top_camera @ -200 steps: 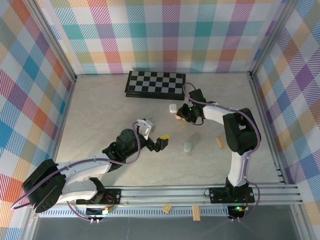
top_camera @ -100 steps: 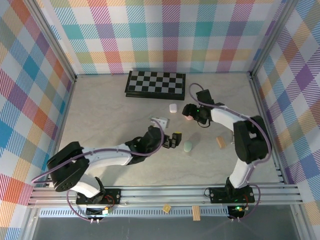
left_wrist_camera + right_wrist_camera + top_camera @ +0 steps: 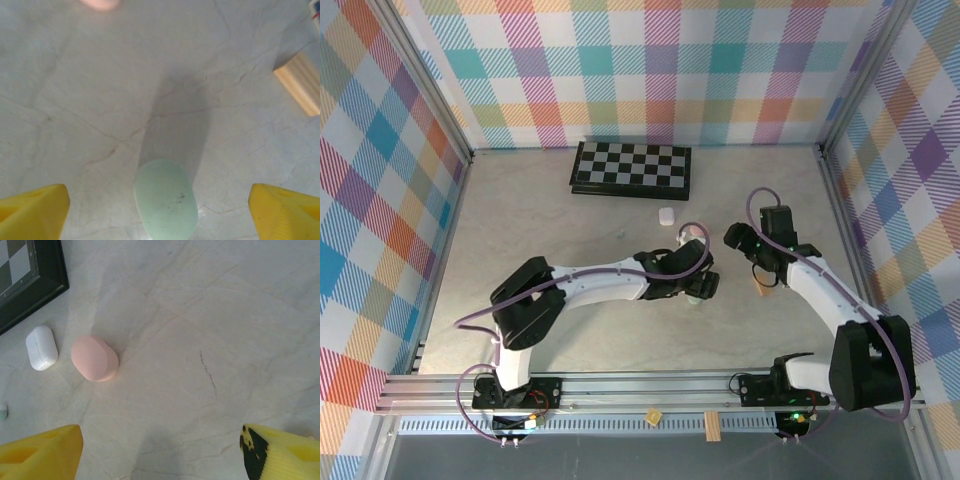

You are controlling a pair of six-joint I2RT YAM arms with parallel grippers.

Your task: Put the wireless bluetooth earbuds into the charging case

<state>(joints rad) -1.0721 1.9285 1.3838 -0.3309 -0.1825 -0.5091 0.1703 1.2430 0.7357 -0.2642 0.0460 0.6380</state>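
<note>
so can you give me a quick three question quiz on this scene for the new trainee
1. True or false: the left fingers stand open on either side of the green case, not touching it.
2. Fill in: the block to the right of the green case looks made of ____.
3. Which lies nearest the checkerboard? A the white case; B the green case; C the block.

Key: 1 true; 2 wood; 3 A.
</note>
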